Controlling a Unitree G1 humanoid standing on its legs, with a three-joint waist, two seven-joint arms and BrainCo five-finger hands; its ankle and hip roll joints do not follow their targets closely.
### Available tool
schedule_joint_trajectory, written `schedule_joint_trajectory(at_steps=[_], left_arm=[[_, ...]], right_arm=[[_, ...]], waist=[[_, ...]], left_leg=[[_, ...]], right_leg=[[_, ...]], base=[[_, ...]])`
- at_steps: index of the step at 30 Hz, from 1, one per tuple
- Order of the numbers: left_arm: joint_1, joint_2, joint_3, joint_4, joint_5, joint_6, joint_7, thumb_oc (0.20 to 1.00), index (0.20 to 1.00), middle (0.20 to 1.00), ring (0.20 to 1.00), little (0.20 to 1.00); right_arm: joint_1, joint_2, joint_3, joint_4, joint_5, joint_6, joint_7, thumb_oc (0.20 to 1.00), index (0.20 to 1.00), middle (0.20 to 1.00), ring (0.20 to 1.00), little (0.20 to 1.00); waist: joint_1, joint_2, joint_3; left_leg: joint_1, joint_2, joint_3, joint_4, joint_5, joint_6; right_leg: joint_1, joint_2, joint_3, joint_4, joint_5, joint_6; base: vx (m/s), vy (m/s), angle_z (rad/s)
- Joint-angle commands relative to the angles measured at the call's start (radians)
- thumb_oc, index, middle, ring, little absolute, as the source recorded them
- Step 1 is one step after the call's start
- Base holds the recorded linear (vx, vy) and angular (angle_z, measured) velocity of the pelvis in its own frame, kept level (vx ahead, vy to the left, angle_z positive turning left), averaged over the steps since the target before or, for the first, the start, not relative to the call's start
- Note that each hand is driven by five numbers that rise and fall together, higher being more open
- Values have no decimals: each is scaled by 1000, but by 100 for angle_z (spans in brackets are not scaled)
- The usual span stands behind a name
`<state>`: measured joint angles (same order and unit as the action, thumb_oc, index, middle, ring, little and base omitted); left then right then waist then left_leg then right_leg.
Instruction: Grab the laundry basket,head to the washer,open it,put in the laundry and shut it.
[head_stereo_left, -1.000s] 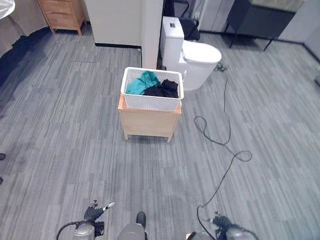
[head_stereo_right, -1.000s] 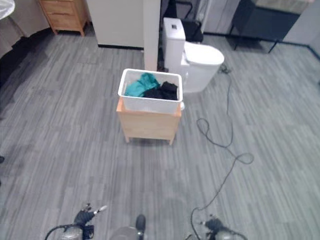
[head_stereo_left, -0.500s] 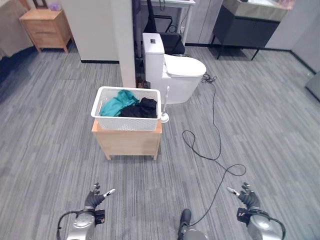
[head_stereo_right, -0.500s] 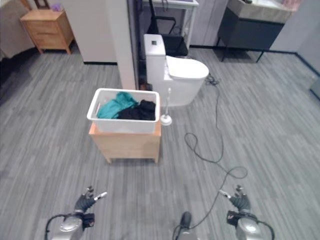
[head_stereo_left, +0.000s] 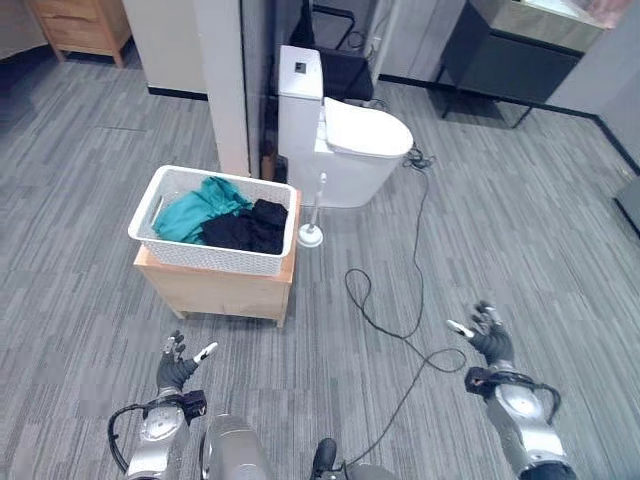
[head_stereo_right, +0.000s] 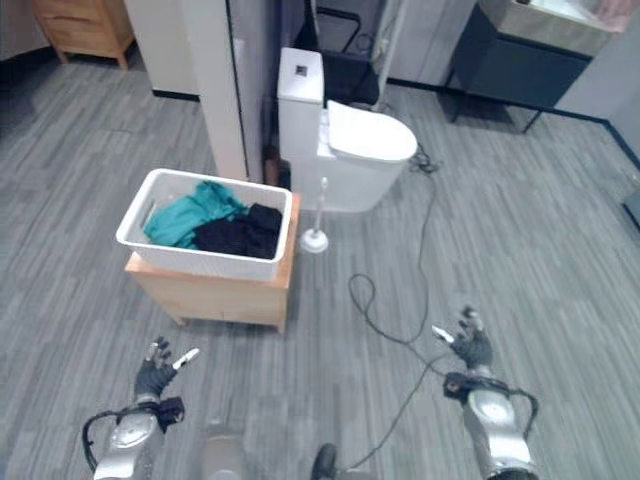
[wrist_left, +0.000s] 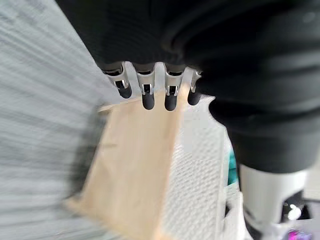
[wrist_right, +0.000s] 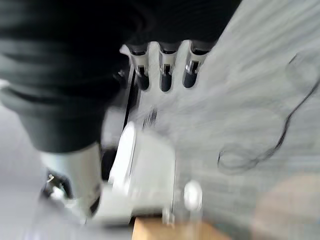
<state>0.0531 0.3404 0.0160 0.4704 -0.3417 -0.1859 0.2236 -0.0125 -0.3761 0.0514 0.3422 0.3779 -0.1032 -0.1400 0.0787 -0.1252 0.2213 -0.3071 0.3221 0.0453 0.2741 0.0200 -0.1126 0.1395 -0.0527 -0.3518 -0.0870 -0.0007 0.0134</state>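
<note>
A white perforated laundry basket (head_stereo_left: 166, 246) sits on a low wooden stand (head_stereo_left: 215, 291), left of centre. Teal cloth (head_stereo_left: 190, 208) and black cloth (head_stereo_left: 245, 226) lie inside it. My left hand (head_stereo_left: 176, 368) hovers well above the floor, just in front of the stand, with straight fingers and nothing in it. My right hand (head_stereo_left: 487, 338) is raised at the lower right, far from the basket, fingers spread and empty. The left wrist view shows the stand (wrist_left: 132, 165) and the basket wall (wrist_left: 200, 170) past my fingertips.
A white toilet (head_stereo_left: 345, 140) stands behind the basket with a toilet brush (head_stereo_left: 312, 234) beside it. A black cable (head_stereo_left: 405, 300) loops across the grey plank floor to the right. A white pillar (head_stereo_left: 220, 70) rises behind the basket, and a dark cabinet (head_stereo_left: 520, 55) stands far right.
The camera has moved: the basket and stand now show further left and closer. My right hand has risen higher; the left hand has also risen, in front of the stand.
</note>
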Motion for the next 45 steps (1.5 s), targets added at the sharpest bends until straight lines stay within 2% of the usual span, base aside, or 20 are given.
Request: schedule_joint_trajectory(at_steps=[1,3,5,6,8,9,10,11,12,13,14,16,19,21,24,28,30,35,38,45], left_arm=[[-38,54,-2,-56,93,-20,100,1000,1000,1000,1000,1000],[-55,48,-3,-79,127,-12,144,1000,1000,1000,1000,1000],[-46,42,3,-105,141,-7,142,1000,1000,1000,1000,1000],[-33,42,2,-143,185,-3,159,1000,1000,1000,1000,1000],[-23,54,10,-174,193,0,181,1000,1000,1000,1000,1000],[-24,54,10,-174,193,0,181,1000,1000,1000,1000,1000],[-16,70,29,-201,211,21,202,1000,1000,1000,1000,1000],[-12,92,51,-238,224,49,211,1000,1000,1000,1000,1000],[-11,92,52,-241,224,51,211,1000,1000,1000,1000,1000],[9,124,95,-294,258,68,207,1000,1000,1000,1000,1000],[14,136,110,-313,278,74,202,1000,1000,1000,1000,1000],[9,174,138,-355,334,85,179,1000,1000,1000,1000,1000],[-14,210,169,-384,386,111,130,1000,1000,1000,1000,1000],[-54,229,152,-381,373,127,84,1000,1000,1000,1000,1000],[-79,246,120,-383,332,153,-25,1000,1000,1000,1000,1000],[-137,295,88,-352,347,182,-62,1000,1000,1000,1000,1000],[-251,359,17,-295,321,219,-105,1000,1000,1000,1000,1000],[-450,406,-125,-217,295,280,-180,1000,1000,1000,1000,1000],[-634,423,-227,-113,275,307,-162,1000,1000,1000,1000,1000],[-902,404,-351,71,283,350,-105,1000,1000,1000,1000,1000]], right_arm=[[-88,-74,36,27,-18,-32,-3,1000,1000,1000,1000,1000],[-110,-60,51,38,-35,-30,-20,1000,1000,1000,1000,1000],[-113,-54,54,43,-42,-22,-19,1000,1000,1000,1000,1000],[-112,-28,50,43,-66,-14,-34,1000,1000,1000,1000,1000],[-119,-3,57,53,-78,-4,-37,1000,1000,1000,1000,1000],[-120,-3,56,53,-78,-4,-38,1000,1000,1000,1000,1000],[-147,27,56,69,-80,6,-60,1000,1000,1000,1000,1000],[-164,39,49,90,-74,22,-72,1000,1000,1000,1000,1000],[-165,40,49,91,-74,22,-72,1000,1000,1000,1000,1000],[-182,35,40,102,-78,32,-77,1000,1000,1000,1000,1000],[-181,31,31,98,-84,36,-77,1000,1000,1000,1000,1000],[-181,10,15,85,-106,44,-77,1000,1000,1000,1000,1000],[-188,-23,-19,71,-132,54,-80,1000,1000,1000,1000,1000],[-180,-34,-42,63,-141,64,-78,1000,1000,1000,1000,1000],[-148,-59,-95,61,-163,89,-74,1000,1000,1000,1000,1000],[-142,-94,-128,78,-161,106,-71,1000,1000,1000,1000,1000],[-164,-136,-123,89,-158,126,-48,1000,1000,1000,1000,1000],[-192,-174,-80,90,-167,168,14,1000,1000,1000,1000,1000],[-268,-180,-14,114,-158,184,27,1000,1000,1000,1000,1000],[-491,-170,126,171,-236,241,3,1000,1000,1000,1000,1000]], waist=[[56,17,-26],[64,24,-31],[64,33,-43],[77,39,-55],[100,32,-62],[101,30,-63],[116,31,-64],[118,43,-70],[118,41,-70],[129,51,-69],[130,55,-74],[125,62,-71],[119,75,-71],[109,75,-64],[102,61,-65],[84,61,-89],[65,62,-99],[41,61,-93],[34,55,-57],[39,37,56]], left_leg=[[135,15,-90,-319,119,-19],[111,0,-123,-337,129,-38],[124,-8,-109,-342,113,-35],[97,-38,-103,-256,103,-35],[98,-92,-93,-179,27,4],[96,-95,-92,-179,29,6],[113,-134,-56,-148,-12,40],[138,-154,-14,-147,-35,68],[139,-156,-12,-148,-35,70],[179,-183,28,-166,-58,91],[203,-187,34,-180,-80,87],[234,-203,55,-209,-83,92],[269,-214,78,-247,-83,94],[278,-220,75,-259,-76,92],[274,-242,83,-252,-68,91],[281,-237,75,-268,-63,79],[278,-226,60,-297,-44,66],[258,-214,36,-338,-16,55],[225,-211,25,-339,-4,54],[95,-206,10,-286,7,56]], right_leg=[[-63,-68,56,68,-75,89],[-37,-79,51,80,-91,93],[-23,-90,50,83,-92,104],[-5,-131,44,104,-82,119],[-5,-203,55,139,-43,143],[-7,-206,56,139,-40,144],[-38,-271,42,198,23,157],[-61,-308,-10,250,65,149],[-63,-311,-8,252,65,151],[-76,-345,-84,295,99,158],[-75,-348,-108,299,113,182],[-83,-345,-147,263,155,202],[-94,-312,-178,192,153,217],[-100,-276,-141,169,118,209],[-80,-278,-124,120,126,205],[-54,-263,-125,78,122,205],[-50,-244,-125,57,108,201],[-64,-222,-128,25,95,196],[-91,-215,-121,20,94,192],[-197,-211,-92,25,104,181]], base=[[307,282,39],[306,340,28],[243,340,-2],[265,436,2],[263,487,18],[165,508,1],[166,591,-50],[170,589,-76],[178,505,-77],[181,285,-47],[215,347,-43],[95,132,-25],[58,73,-11],[45,29,-8],[55,-29,16],[98,-66,11],[67,-86,0],[14,-49,15],[-83,-41,15],[-142,-21,2]])
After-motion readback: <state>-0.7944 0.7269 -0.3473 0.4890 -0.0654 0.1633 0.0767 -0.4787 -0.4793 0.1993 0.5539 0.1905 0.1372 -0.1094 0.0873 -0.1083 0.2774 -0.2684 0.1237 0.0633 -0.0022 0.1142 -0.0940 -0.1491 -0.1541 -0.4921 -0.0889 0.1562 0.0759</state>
